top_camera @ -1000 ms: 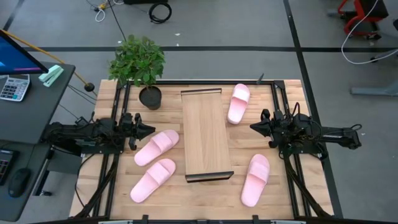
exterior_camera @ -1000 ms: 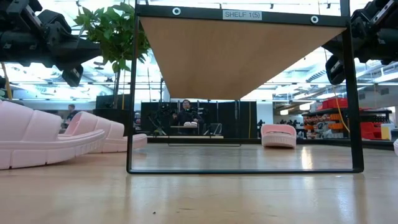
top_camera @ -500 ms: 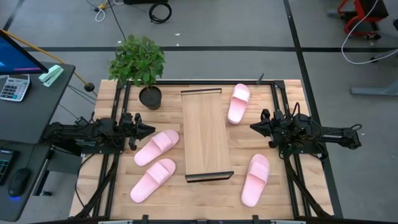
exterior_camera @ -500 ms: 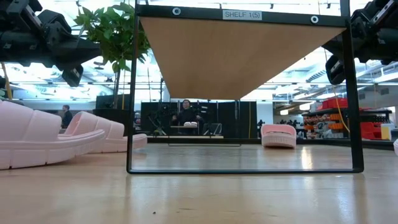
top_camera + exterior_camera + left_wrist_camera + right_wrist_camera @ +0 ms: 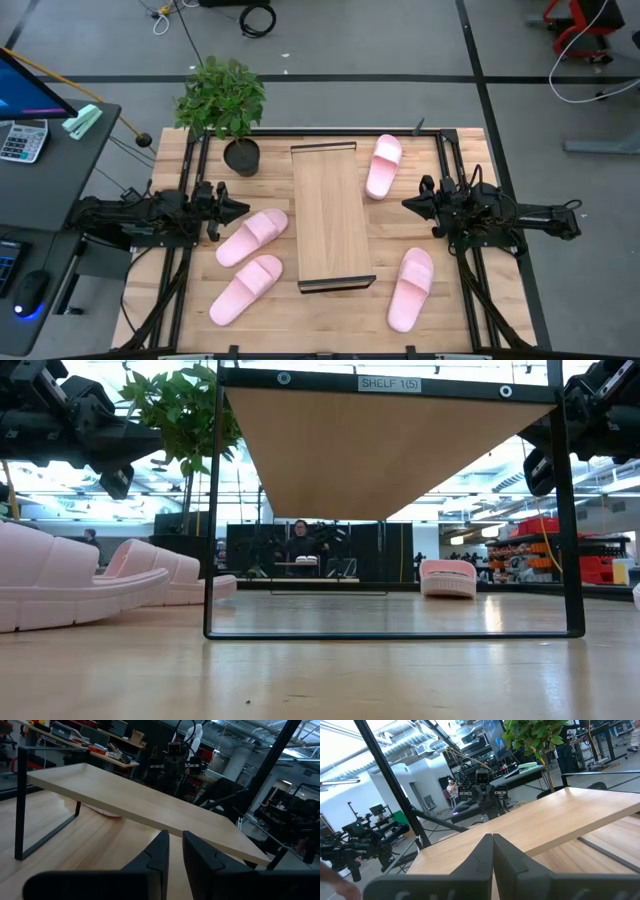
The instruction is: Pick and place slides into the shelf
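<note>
- Slides: four pink sandals lie on the table around the shelf (image 5: 333, 215), none on its board. Two (image 5: 251, 236) (image 5: 246, 288) sit left of it, one (image 5: 383, 165) at far right, one (image 5: 411, 288) at near right.
- From table height, the near-right slide is cut off at the frame's edge.
- Left gripper (image 5: 236, 207) hovers just beside the upper left slide, fingers (image 5: 159, 854) a narrow slit apart, grasping nothing.
- Right gripper (image 5: 410, 204) waits right of the shelf, fingers (image 5: 501, 851) pressed together, empty.
- A potted plant (image 5: 222, 100) partly hides the table's far-left corner.
</note>
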You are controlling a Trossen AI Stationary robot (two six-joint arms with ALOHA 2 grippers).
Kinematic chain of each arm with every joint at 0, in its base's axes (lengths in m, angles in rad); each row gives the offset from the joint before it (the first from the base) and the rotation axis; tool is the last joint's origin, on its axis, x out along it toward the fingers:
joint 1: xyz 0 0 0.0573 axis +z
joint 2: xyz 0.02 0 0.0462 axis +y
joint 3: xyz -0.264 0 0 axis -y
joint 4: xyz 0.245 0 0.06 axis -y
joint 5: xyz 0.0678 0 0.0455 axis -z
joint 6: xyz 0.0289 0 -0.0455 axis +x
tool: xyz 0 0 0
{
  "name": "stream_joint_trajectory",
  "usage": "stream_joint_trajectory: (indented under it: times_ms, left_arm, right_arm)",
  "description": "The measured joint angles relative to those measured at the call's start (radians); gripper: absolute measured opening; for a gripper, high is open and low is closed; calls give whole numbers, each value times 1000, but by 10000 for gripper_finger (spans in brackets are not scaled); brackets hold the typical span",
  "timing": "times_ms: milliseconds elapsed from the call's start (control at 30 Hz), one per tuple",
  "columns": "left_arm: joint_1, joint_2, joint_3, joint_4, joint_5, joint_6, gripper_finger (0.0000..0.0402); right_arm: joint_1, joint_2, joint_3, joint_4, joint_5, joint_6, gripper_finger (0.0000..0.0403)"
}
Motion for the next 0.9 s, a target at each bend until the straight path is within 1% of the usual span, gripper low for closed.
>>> stream_joint_trajectory:
  times_ms: [267, 600, 900]
  left_arm:
    - [0, 0, 0, 0, 0, 0, 51]
    - [0, 0, 0, 0, 0, 0, 62]
    - [0, 0, 0, 0, 0, 0, 51]
  right_arm:
    - [0, 0, 0, 0, 0, 0, 13]
    - [0, 0, 0, 0, 0, 0, 13]
    - [0, 0, 0, 0, 0, -4, 13]
